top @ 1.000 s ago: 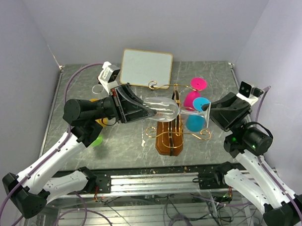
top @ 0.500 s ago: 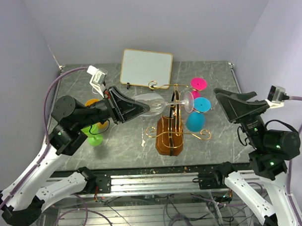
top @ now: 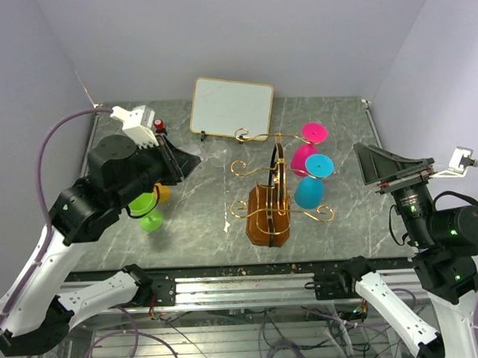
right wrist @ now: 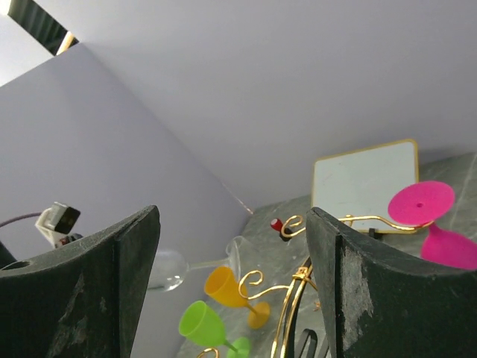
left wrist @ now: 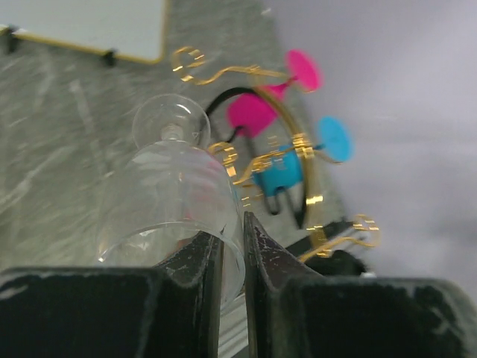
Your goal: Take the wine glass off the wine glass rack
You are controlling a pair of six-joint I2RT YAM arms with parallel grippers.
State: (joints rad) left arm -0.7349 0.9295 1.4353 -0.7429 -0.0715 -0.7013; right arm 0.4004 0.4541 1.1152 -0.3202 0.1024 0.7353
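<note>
Your left jaws [left wrist: 231,227] are clamped on the bowl wall, at its rim, of the clear wine glass [left wrist: 168,201]. The glass lies on its side above the grey marbled worktop [top: 209,219]. Its stem and foot point away from the jaws toward the brown wooden violin-shaped rack [top: 269,217] with gold wire arms. It sits left of the rack, seemingly free of the wires. I judge any set-down is the left arm's job: your right jaws [right wrist: 232,215] stand wide apart, empty, right of the rack.
</note>
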